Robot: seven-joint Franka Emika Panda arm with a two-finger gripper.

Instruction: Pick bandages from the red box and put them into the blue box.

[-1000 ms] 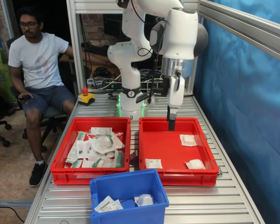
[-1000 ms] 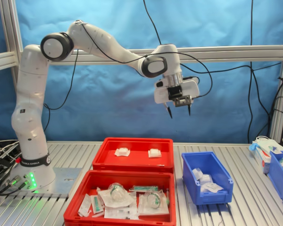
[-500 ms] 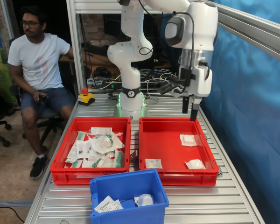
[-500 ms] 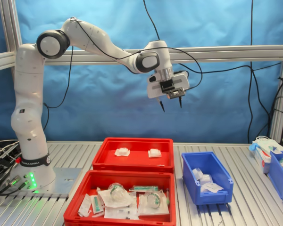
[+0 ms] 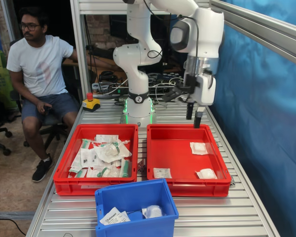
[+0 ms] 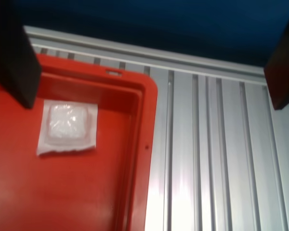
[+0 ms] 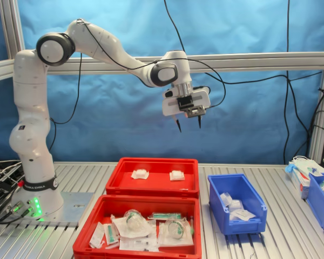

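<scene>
In the first exterior view, the gripper (image 5: pixel 193 116) hangs above the far rim of the red box (image 5: pixel 173 149), its two dark fingers spread apart and holding nothing. Two puffy white bandages (image 5: pixel 199 147) lie on the red floor toward the first exterior view's right, one farther back, the other (image 5: pixel 206 173) close to the near wall, and a flat packet (image 5: pixel 162 173) sits by the near wall. The twin red tray (image 5: pixel 69 182) beside it is heaped with green-printed packages, and the blue box (image 5: pixel 119 197) stands in front of both, with white packets inside. A seated man (image 5: pixel 38 66) is at the first exterior view's left. In the wrist view, the fingers (image 6: pixel 10 50) frame a corner of the red box (image 6: pixel 143 144), where one bandage (image 6: pixel 67 126) rests flat near the wall, beside the ribbed metal table (image 6: pixel 212 159). In the second exterior view, the gripper (image 7: pixel 188 123) is high over the red box (image 7: pixel 151 185), jaws parted and empty; two bandages (image 7: pixel 140 174) lie in it, and the blue box (image 7: pixel 221 218) stands to the second exterior view's right.
</scene>
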